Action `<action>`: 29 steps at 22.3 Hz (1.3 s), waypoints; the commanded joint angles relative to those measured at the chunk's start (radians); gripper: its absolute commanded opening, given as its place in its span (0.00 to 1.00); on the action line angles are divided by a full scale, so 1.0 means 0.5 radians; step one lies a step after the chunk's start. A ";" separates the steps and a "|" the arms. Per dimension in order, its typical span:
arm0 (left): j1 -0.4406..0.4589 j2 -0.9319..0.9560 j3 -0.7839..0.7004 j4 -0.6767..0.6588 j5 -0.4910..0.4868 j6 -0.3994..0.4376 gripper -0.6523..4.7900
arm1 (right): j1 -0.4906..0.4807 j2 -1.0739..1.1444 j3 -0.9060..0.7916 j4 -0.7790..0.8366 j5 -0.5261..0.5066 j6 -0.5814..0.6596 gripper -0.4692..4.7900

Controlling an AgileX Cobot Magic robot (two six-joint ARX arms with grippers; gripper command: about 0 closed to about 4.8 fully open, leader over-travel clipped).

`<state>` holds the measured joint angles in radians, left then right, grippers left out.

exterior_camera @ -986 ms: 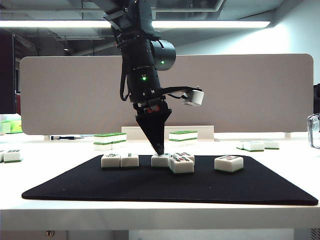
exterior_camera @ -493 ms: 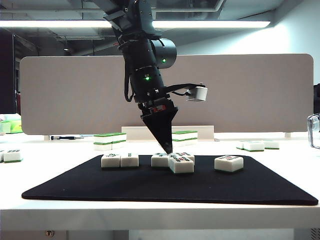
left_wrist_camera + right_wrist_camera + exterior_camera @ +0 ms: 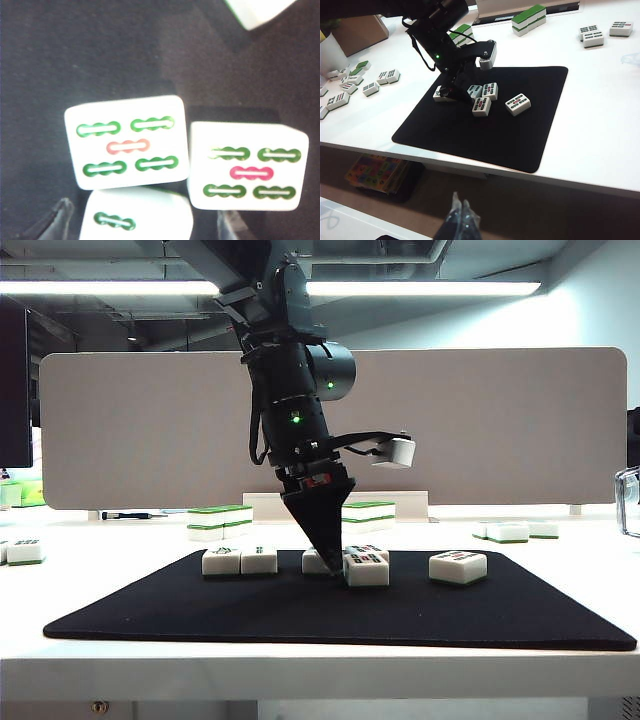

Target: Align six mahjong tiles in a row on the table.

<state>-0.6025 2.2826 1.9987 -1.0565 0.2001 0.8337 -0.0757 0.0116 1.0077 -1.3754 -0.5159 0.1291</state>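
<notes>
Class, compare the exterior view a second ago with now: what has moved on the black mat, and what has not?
The left gripper swung rightward from the middle tile toward the clustered tiles and now stands open, holding nothing. The tiles, the black mat and the right gripper, shut above table height, stayed put.

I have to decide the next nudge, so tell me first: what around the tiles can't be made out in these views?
- Exterior view: the left hand hides where its tips meet the clustered tiles; contact can't be judged.
- Left wrist view: the lowest tile is cut off by the frame edge; another tile shows only a corner.
- Right wrist view: the right hand is dark and partly cut off; tile markings on the black mat are too small.
</notes>
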 commanded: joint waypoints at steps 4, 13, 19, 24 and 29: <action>-0.002 -0.013 0.002 0.012 0.005 -0.006 0.60 | -0.001 -0.024 0.008 0.023 0.004 -0.006 0.09; 0.005 -0.017 0.006 -0.046 -0.164 -0.008 0.55 | -0.001 -0.024 0.008 0.024 0.004 -0.006 0.09; 0.051 -0.017 0.006 -0.079 -0.191 -0.008 0.55 | -0.001 -0.024 0.008 0.027 0.004 -0.006 0.09; 0.087 -0.017 0.005 -0.093 -0.183 -0.120 0.55 | -0.001 -0.024 0.007 0.040 0.005 -0.006 0.09; 0.086 -0.017 0.006 -0.090 -0.180 -0.121 0.56 | -0.001 -0.024 0.007 0.039 0.004 -0.006 0.09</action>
<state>-0.5591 2.2772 2.0006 -1.0981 0.1181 0.7734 -0.0757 0.0116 1.0077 -1.3739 -0.5159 0.1291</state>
